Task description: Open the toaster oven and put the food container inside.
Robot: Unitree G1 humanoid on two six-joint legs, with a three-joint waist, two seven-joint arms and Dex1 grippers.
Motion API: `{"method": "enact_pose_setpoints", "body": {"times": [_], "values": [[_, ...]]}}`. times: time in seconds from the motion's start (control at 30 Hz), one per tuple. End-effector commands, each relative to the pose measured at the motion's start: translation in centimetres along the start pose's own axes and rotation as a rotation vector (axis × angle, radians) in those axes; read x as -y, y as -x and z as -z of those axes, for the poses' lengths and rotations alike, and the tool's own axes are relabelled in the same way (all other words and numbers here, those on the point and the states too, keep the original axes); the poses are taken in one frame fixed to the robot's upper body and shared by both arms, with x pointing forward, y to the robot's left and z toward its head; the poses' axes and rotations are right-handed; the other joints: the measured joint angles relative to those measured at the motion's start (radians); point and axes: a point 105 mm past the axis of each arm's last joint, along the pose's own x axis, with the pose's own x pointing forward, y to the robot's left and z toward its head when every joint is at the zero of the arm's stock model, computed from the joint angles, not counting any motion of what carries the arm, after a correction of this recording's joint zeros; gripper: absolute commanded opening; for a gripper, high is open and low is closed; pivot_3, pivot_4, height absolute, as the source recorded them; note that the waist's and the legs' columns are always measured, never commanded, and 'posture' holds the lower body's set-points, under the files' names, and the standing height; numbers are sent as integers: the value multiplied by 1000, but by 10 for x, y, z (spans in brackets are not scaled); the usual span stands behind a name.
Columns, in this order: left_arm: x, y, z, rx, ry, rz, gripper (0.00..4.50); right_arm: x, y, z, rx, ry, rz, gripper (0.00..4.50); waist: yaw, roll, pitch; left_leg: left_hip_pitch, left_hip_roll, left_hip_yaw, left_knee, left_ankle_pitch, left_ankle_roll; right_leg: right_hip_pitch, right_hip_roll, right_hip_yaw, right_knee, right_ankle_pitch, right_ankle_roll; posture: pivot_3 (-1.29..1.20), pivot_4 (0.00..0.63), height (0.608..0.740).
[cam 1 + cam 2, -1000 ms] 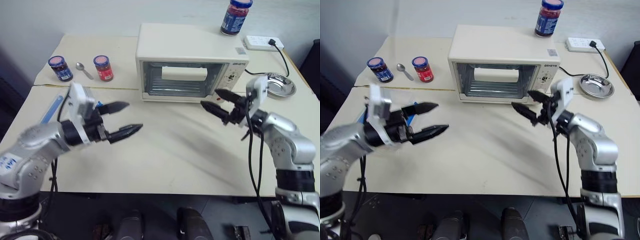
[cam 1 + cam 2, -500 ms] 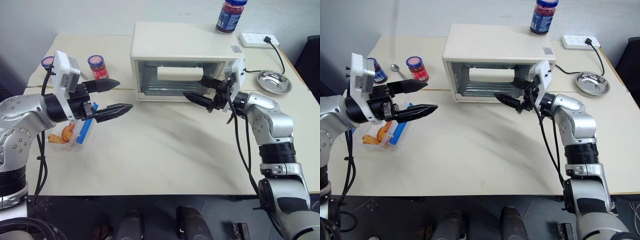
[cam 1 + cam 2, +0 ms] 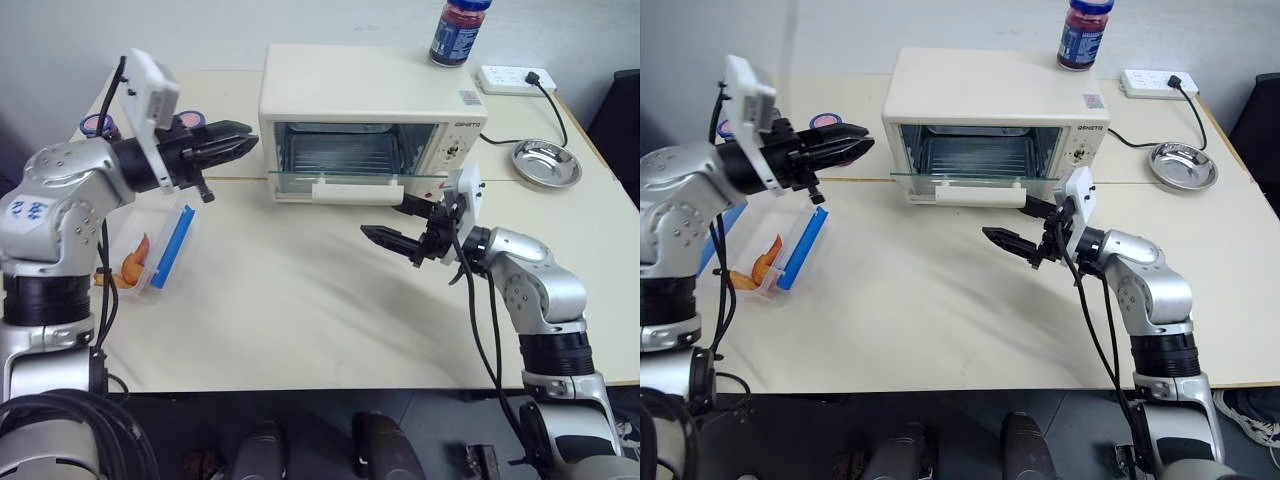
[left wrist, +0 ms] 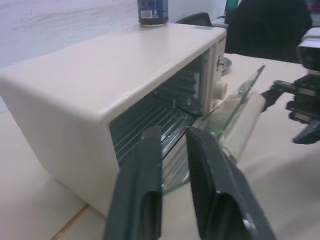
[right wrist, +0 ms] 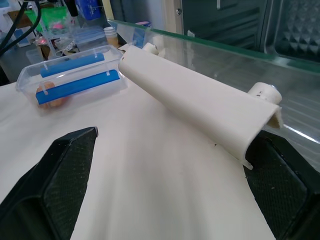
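Fingers of the right hand (image 3: 402,224) stand wide apart and hold nothing; this hand hovers just in front of the toaster oven (image 3: 370,118), close under the white handle (image 3: 356,191) of its glass door, which is only partly lowered. The left hand (image 3: 238,143) has its fingers almost together, empty, raised at the left side of the toaster oven. The food container (image 3: 155,256) lies on the worktop (image 3: 300,320), well left of the toaster oven, below the left hand.
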Motion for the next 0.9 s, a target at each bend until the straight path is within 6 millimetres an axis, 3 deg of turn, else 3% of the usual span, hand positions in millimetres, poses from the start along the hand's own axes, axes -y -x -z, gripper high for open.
{"method": "enact_pose_setpoints", "body": {"times": [0.03,0.27,0.47,0.73,0.9], "values": [[-9,-19,5,-37,-69,-3,26,-14,-1,-11,65,25,-34,4500,1,0,0,0,0,0,0,0,0,0,0,0,0,0,0,0,150,740],[-1,-49,19,-40,-66,92,26,-17,4,-10,71,19,-1,4500,-3,0,0,-1,0,0,0,0,0,-1,0,-1,0,0,0,0,150,740],[6,-49,29,-62,-68,157,26,-11,17,-9,55,37,81,4500,0,0,0,-1,0,0,0,0,0,-1,0,-1,0,0,0,0,150,740],[23,-43,46,-95,-65,220,26,-3,66,-7,-45,85,224,4500,6,0,0,-1,0,0,2,0,0,0,-1,0,1,0,0,0,150,740],[41,-42,61,-125,-51,251,26,-14,99,-9,-114,76,248,4500,21,0,0,-1,0,0,3,0,0,0,-1,0,2,0,0,0,150,740]]}}
